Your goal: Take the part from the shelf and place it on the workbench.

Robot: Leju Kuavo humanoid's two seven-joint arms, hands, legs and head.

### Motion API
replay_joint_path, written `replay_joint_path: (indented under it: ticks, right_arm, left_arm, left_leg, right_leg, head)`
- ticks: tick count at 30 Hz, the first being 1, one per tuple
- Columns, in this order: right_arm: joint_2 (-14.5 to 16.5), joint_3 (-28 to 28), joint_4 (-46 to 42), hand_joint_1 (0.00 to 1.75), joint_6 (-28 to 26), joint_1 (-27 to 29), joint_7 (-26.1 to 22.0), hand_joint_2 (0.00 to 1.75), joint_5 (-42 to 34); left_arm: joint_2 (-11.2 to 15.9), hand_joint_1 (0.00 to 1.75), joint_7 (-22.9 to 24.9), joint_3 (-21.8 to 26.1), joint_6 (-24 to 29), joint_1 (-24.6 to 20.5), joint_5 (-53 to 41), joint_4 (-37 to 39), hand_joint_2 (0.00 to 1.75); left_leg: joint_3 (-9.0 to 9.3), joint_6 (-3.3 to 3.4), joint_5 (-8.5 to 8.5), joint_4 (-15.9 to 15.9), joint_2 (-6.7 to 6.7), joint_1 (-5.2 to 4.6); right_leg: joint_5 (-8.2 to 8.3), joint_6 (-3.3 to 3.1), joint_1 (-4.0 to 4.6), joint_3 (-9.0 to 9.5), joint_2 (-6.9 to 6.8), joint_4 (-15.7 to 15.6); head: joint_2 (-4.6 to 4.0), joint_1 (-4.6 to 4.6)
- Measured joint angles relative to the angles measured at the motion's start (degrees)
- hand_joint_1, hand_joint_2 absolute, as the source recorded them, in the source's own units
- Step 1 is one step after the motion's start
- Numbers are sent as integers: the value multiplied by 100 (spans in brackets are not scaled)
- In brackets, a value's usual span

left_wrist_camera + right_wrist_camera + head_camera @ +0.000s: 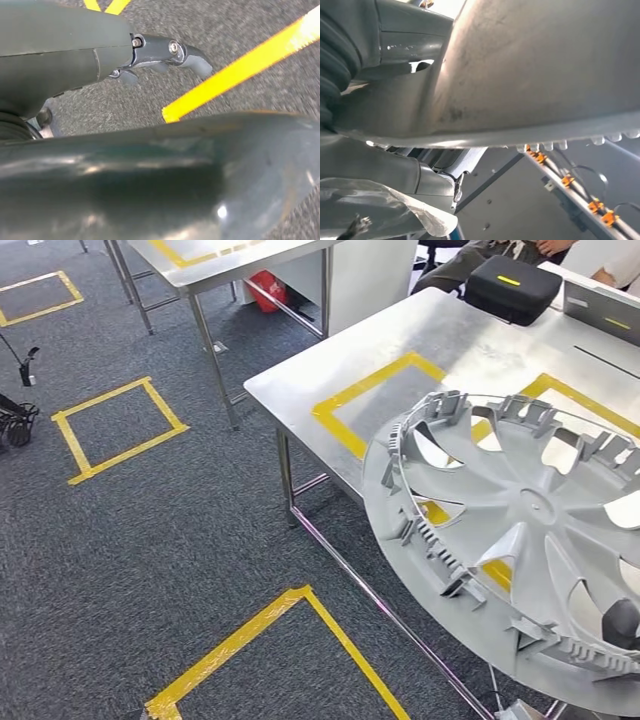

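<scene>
Grey wheel cover (521,540) gripped by right hand (395,95), tilted over workbench (453,340) near edge. Black case (512,285) far right on bench. Left hand (166,55) fingers apart, holding nothing, above taped carpet (151,540).

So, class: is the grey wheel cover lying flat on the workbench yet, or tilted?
Tilted. The wheel cover slants over the workbench edge, its lower rim beyond the tabletop.

Steel workbench (468,335) bears yellow tape squares (377,390) and black case (512,285)
</scene>
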Motion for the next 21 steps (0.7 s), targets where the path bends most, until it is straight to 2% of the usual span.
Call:
replay_joint_path:
  ticks: [1, 2, 4, 5, 7, 9, 10, 11, 12, 13, 14, 15, 16, 17, 18, 20, 21]
  right_arm:
    - [0, 2, -1, 175, 0, -7, 0, 175, 0]
    - [0, 2, 0, 175, 0, -10, 0, 175, 1]
    - [0, -2, -1, 175, 0, -5, 1, 175, 1]
    - [0, -4, -2, 175, -1, 2, 0, 175, 2]
    - [0, 1, -2, 175, -1, -1, -1, 175, 5]
    - [0, 7, -1, 175, 0, -8, -1, 175, 8]
    - [0, 7, -1, 175, 0, -8, -1, 175, 8]
    - [0, 7, 1, 175, 0, -7, -1, 175, 9]
    - [0, 6, 2, 175, 0, -6, -1, 175, 10]
    - [0, 5, 3, 175, 0, -6, -1, 175, 12]
    - [0, 5, 3, 175, 0, -6, -2, 175, 14]
    - [0, 5, 3, 175, 0, -8, -1, 175, 15]
    - [0, 6, 3, 175, 0, -13, -1, 175, 15]
    - [0, 7, 3, 175, 0, -16, 0, 175, 15]
    - [0, 5, 3, 175, 0, -17, 0, 175, 16]
    - [0, 0, 3, 175, 0, -8, -1, 175, 19]
    - [0, -2, 3, 175, 0, -6, -2, 175, 19]
  left_arm:
    - [0, 0, 6, 9, -1, 1, -13, -5, 0]
    - [1, 0, 12, 19, -1, -1, -26, -9, 0]
    - [1, 0, 20, 37, -2, -9, -49, -21, 0]
    - [-1, 0, 22, 42, -2, -18, -59, -29, 0]
    - [-10, 0, 23, 54, -9, -27, -76, -43, 0]
    - [-14, 0, 24, 64, -16, -15, -83, -46, 0]
    - [-13, 0, 24, 68, -15, -1, -83, -46, 0]
    - [-11, 0, 25, 70, -15, 13, -85, -46, 0]
    - [-11, 0, 26, 71, -15, 21, -86, -47, 0]
    - [-12, 0, 28, 72, -15, 25, -89, -49, 0]
    - [-10, 0, 29, 73, -16, 23, -92, -51, 0]
    - [-5, 0, 30, 76, -16, 21, -94, -54, 0]
    - [2, 0, 30, 80, -15, 18, -96, -55, 0]
    - [9, 0, 32, 86, -15, 12, -102, -56, 0]
    - [14, 0, 34, 96, -14, 5, -111, -60, 0]
    - [9, 0, 39, 116, -14, -14, -138, -74, 0]
    - [3, 0, 39, 124, -15, -21, -150, -81, 0]
  left_leg:
    - [14, -27, -17, 9, 50, -14]
    - [26, -55, -30, 17, 99, -28]
    - [47, -106, -48, 21, 203, -30]
    - [55, -137, -76, 37, 193, -18]
    - [-61, -186, -297, 349, -45, 11]
    - [-407, -200, -672, 1110, -318, 24]
    - [-586, -197, -796, 1471, -356, 24]
    - [-709, -190, -824, 1696, -373, 23]
    - [-731, -174, -724, 1687, -385, 22]
    - [-651, -151, -525, 1456, -411, 22]
    - [-502, -125, -280, 1075, -491, 21]
    - [-346, -97, -93, 684, -625, 25]
    - [-220, -80, 14, 369, -740, 28]
    - [-146, -70, 51, 179, -829, 26]
    - [-122, -61, 31, 113, -849, 19]
    - [-103, -25, 56, 47, -736, 16]
    - [-93, 2, 79, 9, -672, 22]
  right_leg:
    - [50, -30, 16, 148, -86, -249]
    - [46, -65, 35, 214, -127, -360]
    - [50, -148, 53, 213, -11, -372]
    - [60, -181, 48, 212, 48, -381]
    - [83, -252, 28, 222, 161, -406]
    - [89, -296, 31, 225, 285, -409]
    - [90, -305, 40, 227, 361, -408]
    - [91, -311, 48, 230, 442, -407]
    - [92, -312, 54, 237, 526, -405]
    - [92, -312, 58, 246, 607, -403]
    - [92, -311, 57, 254, 682, -400]
    - [90, -302, 62, 253, 753, -388]
    - [92, -283, 59, 241, 818, -375]
    - [100, -256, 52, 217, 880, -367]
    - [113, -217, 40, 191, 941, -366]
    - [133, -142, 16, 125, 1010, -370]
    - [87, -113, 20, 73, 916, -307]
  head:
    - [0, -3]
    - [0, -4]
    - [0, -6]
    - [0, -7]
    - [0, -27]
    - [0, -47]
    - [0, -48]
    - [0, -48]
    - [0, -48]
    - [0, -47]
    - [0, -47]
    - [0, -46]
    - [0, -46]
    - [0, -44]
    - [0, -46]
    - [0, -43]
    - [0, -32]
